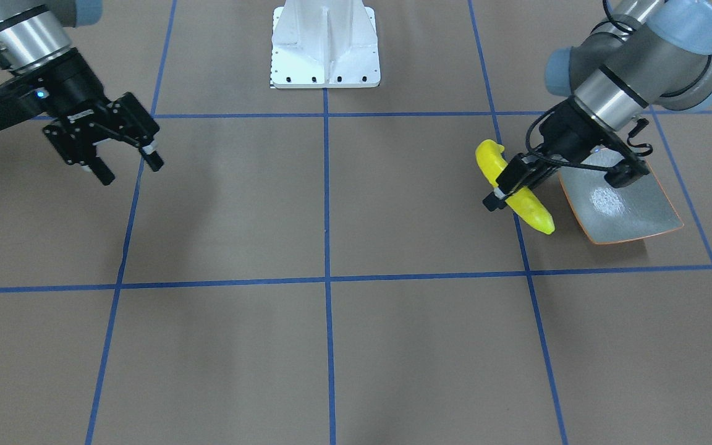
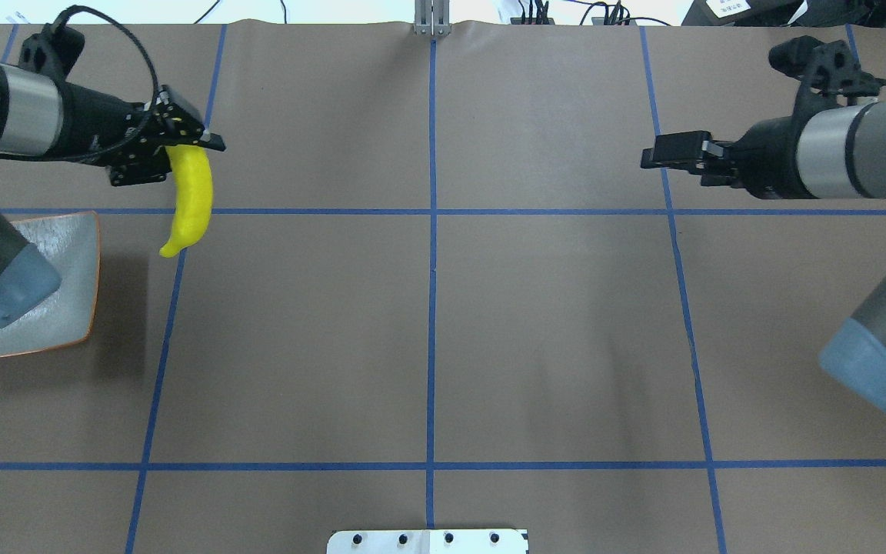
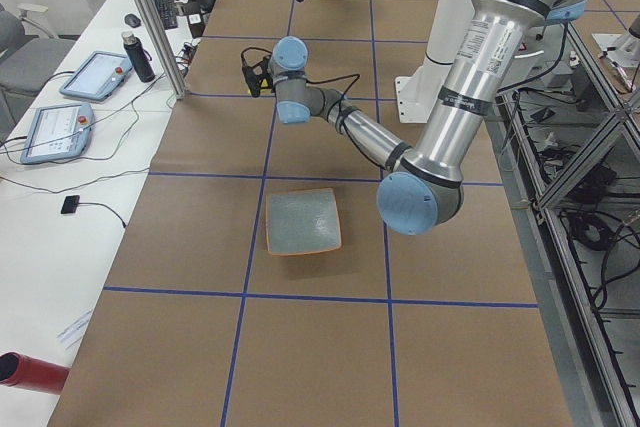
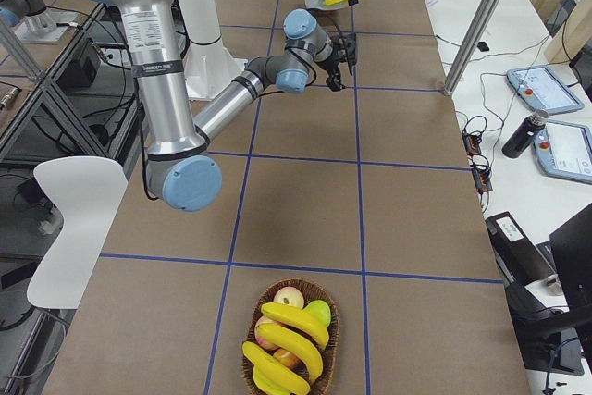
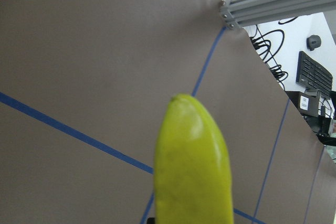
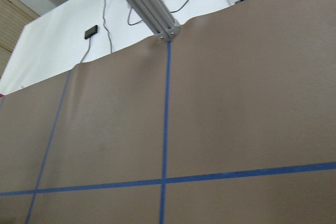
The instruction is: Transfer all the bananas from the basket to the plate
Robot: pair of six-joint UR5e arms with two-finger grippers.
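Observation:
My left gripper (image 2: 175, 148) is shut around the middle of a bright yellow banana (image 2: 190, 198) and holds it above the table. The banana hangs beside the grey-green plate (image 2: 66, 258), not over it. In the front-facing view this gripper (image 1: 508, 185) holds the banana (image 1: 535, 215) just beside the bare, orange-rimmed plate (image 1: 625, 207). The banana is in the lower middle of the left wrist view (image 5: 194, 171). Three more bananas (image 4: 294, 321) lie in the wicker basket (image 4: 332, 326) at the table's other end. My right gripper (image 1: 131, 170) is open and empty above the table.
The basket also holds an apple (image 4: 289, 297) and a green fruit (image 4: 320, 310). The white robot base (image 1: 325, 46) stands at the middle of one table edge. An aluminium post (image 2: 431, 23) stands at the far edge. Blue tape lines cross the brown table cover.

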